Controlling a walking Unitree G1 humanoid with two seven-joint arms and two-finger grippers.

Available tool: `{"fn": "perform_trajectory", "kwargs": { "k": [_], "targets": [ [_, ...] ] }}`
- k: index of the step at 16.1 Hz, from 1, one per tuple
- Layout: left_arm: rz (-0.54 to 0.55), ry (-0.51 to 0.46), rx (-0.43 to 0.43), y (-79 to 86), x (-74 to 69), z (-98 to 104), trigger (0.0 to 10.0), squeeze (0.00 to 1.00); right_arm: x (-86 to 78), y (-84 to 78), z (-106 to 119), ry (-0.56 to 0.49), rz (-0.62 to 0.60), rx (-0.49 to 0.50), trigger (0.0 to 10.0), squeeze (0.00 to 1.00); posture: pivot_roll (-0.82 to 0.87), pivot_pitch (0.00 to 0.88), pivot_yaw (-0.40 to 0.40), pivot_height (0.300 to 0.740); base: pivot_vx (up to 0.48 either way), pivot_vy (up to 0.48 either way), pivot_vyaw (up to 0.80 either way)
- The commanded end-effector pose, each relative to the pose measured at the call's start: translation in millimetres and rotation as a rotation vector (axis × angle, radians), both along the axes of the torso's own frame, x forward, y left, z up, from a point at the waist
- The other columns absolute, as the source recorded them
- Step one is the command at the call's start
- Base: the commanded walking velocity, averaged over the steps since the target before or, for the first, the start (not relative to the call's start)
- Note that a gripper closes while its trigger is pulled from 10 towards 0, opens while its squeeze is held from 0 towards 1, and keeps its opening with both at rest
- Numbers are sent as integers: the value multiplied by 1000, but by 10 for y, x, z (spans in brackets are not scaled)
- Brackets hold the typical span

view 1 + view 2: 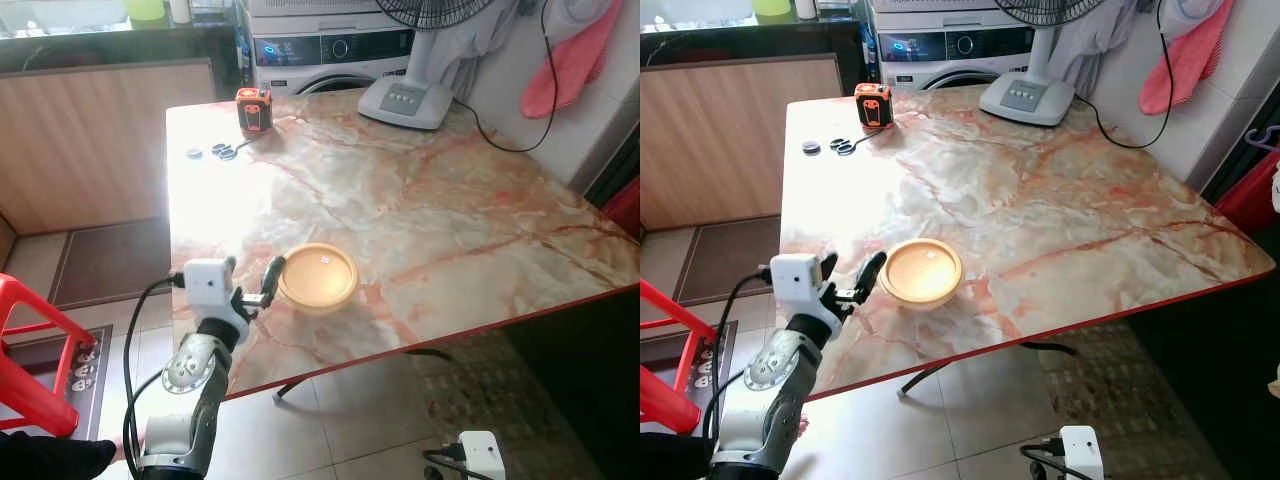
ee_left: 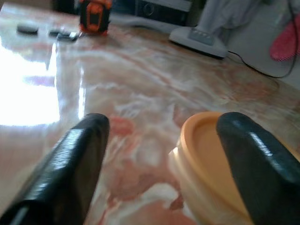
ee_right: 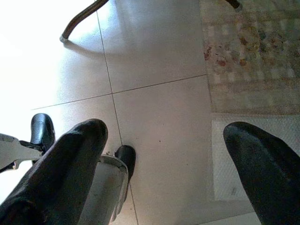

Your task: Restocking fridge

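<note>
A shallow round yellow container [image 1: 318, 277] with its lid on sits near the front edge of a marble-patterned table [image 1: 450, 210], as the robot's left gripper [image 1: 252, 283] reaches over the table edge just beside it, fingers spread apart; the left wrist view shows one black finger [image 2: 255, 161] over the container's rim and the other over bare tabletop, neither pressed against its sides. At the table's far end stand an orange-and-black tape measure [image 1: 253, 109], a few small dark objects [image 1: 218, 152] and the white base of a fan [image 1: 407, 100], with a washing machine [image 1: 330, 50] behind. The right gripper [image 3: 161, 171] hangs below the table, fingers wide apart above the tiled floor [image 3: 154, 61].
</note>
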State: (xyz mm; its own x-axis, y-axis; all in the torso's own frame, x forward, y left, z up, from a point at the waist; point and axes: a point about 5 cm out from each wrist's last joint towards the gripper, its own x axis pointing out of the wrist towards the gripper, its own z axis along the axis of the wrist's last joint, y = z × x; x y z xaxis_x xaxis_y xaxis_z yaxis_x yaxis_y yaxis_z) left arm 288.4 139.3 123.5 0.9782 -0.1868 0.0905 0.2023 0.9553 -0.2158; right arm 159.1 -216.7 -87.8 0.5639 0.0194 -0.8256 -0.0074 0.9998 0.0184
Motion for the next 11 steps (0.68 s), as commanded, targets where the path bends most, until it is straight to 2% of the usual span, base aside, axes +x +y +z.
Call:
{"fn": "perform_trajectory", "kwargs": {
  "k": [1,6,7,11],
  "targets": [
    [15,32,-37,29,26,-41,10000,1000,-8,-26,3,2,12,-9,10000,0,-68,26,-63,740,0,0,0],
    [31,51,-48,58,195,-70,10000,1000,-3,-42,7,3,5,-14,10000,0,-84,37,-64,740,0,0,0],
    [27,58,-58,52,235,-76,10000,0,-2,-45,8,2,3,-15,10000,0,-88,38,-64,740,0,0,0],
    [-44,91,-154,-42,348,-99,10000,0,9,-57,14,0,-5,-20,10000,0,-107,37,-62,740,0,0,0]
  ]
}}
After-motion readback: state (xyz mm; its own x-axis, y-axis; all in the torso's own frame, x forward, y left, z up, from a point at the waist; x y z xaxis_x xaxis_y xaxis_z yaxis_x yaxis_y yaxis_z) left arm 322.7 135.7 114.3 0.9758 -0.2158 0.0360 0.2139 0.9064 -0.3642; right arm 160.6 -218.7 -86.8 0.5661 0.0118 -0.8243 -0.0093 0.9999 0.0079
